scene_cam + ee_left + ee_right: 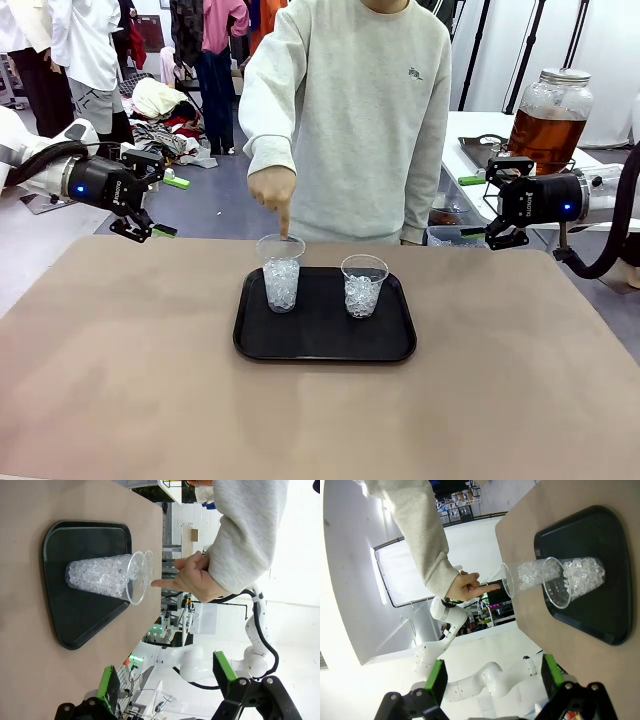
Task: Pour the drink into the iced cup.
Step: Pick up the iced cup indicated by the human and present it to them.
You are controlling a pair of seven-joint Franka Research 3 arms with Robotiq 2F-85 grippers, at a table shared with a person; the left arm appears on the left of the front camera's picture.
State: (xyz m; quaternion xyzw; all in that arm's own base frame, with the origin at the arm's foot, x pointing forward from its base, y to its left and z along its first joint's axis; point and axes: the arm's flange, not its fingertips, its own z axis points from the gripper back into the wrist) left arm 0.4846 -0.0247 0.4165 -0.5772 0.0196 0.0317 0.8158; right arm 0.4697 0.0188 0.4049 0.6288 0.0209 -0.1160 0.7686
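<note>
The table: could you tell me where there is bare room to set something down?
The table is bare left and right of the tray and along the near edge. The tray's near half is free. Its far half is crowded: left cup, right cup, and a person's hand pointing at the left one.

iced cups (281,272) (363,285): 2 | tray (320,342): 1 | drink jar (550,115): 1 | tools (168,207) (478,206): 2 | hand (272,190): 1

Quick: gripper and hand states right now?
Left gripper: open, empty.
Right gripper: open, empty.
Person's hand: pointing at left iced cup, holding nothing.
</note>
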